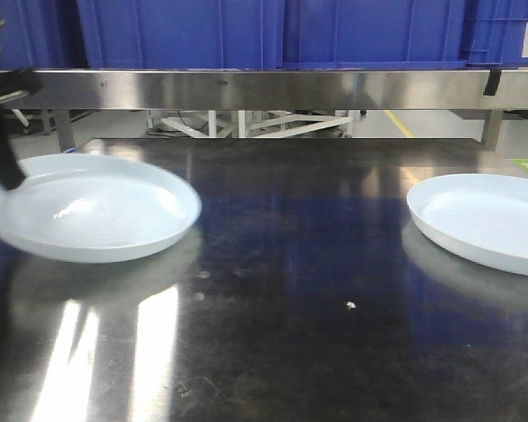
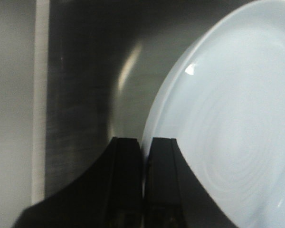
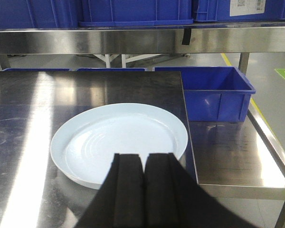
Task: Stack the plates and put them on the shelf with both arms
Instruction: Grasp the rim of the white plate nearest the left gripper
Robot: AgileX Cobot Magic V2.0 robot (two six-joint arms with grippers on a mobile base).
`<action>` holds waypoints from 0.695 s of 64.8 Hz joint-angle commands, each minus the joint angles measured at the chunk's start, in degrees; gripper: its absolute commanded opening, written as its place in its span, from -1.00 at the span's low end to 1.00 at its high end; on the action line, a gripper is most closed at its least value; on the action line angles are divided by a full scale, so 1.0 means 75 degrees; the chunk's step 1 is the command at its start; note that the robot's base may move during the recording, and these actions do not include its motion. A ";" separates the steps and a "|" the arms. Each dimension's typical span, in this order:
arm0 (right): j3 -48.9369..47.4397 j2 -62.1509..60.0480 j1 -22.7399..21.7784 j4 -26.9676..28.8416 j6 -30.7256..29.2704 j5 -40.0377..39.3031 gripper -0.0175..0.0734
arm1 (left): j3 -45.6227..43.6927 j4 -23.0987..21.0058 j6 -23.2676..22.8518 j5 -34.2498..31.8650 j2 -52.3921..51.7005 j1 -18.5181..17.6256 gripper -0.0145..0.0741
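Rim of the left plate [image 1: 88, 207] sits pinched in the left hand [image 2: 143, 190], and the right hand [image 3: 143, 190], closed narrow, hangs at the right plate's [image 3: 123, 137] near edge on the worktop [image 1: 290, 290].

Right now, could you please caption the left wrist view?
Left end effector clamps plate by its rim over steel table.

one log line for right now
left gripper: shut on left plate rim | right gripper: shut, near right plate | stack: not done
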 commanded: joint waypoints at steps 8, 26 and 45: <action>0.0016 -0.0136 -0.0038 -0.0002 -0.0048 -0.0669 -0.49 | -0.0321 -0.2235 0.0021 -0.0615 -0.0436 -0.0682 -0.48; 0.0016 -0.0136 -0.0038 -0.0002 -0.0048 -0.0669 -0.49 | -0.0321 -0.2066 0.0033 -0.2061 -0.0047 -0.1865 -0.48; 0.0016 -0.0136 -0.0038 -0.0002 -0.0048 -0.0669 -0.49 | -0.0321 -0.1865 0.0033 -0.2384 0.0383 -0.2467 -0.40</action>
